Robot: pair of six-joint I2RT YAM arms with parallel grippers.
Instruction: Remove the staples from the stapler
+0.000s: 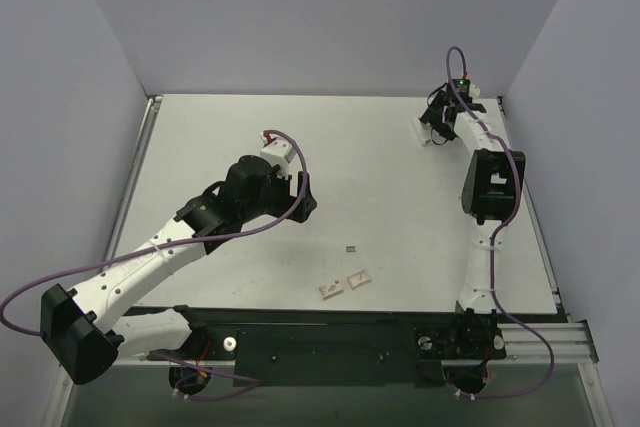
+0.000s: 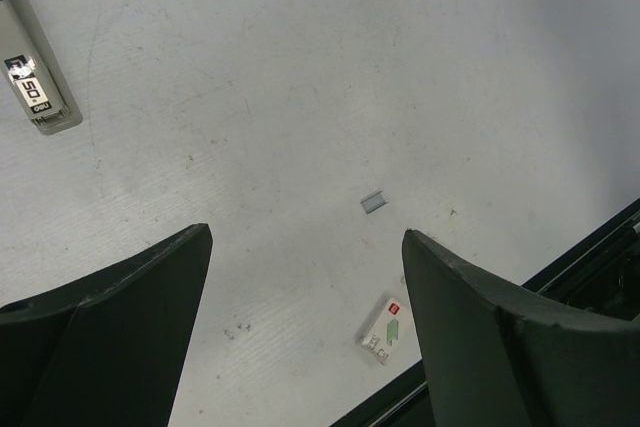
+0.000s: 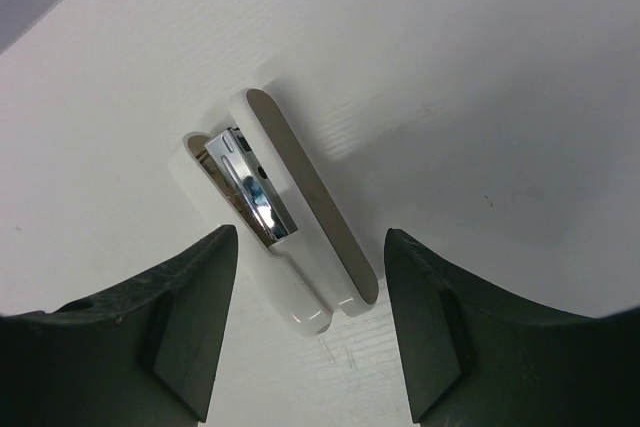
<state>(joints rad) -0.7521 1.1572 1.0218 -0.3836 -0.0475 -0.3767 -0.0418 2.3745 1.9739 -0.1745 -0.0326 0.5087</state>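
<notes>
— What is seen closest in the left wrist view?

— The two dark fingers of the left gripper are seen there, spread wide. Nothing is held between them and nothing is touched; only the table and a small white tab show in the gap.

— Where are the staples found?

— The staples are seen as a tiny grey strip lying flat on the table, just beyond the left gripper's gap. From above they are placed toward the near edge, about midway across it. Two small white tabs lie a little nearer that edge, and one of them is marked in red. A pale grey oblong piece with a small label is also seen at the upper left of the left wrist view; what it is cannot be told.

— And the stapler?

— The stapler is lying at the far right corner of the table, well apart from the staples. Its white shell is seen with a shiny metal inner bar exposed alongside it.

— How is the right gripper set?

— The right gripper is held over the stapler with its jaws partly open. The stapler is framed between the two fingers, and no contact with either finger is seen.
</notes>
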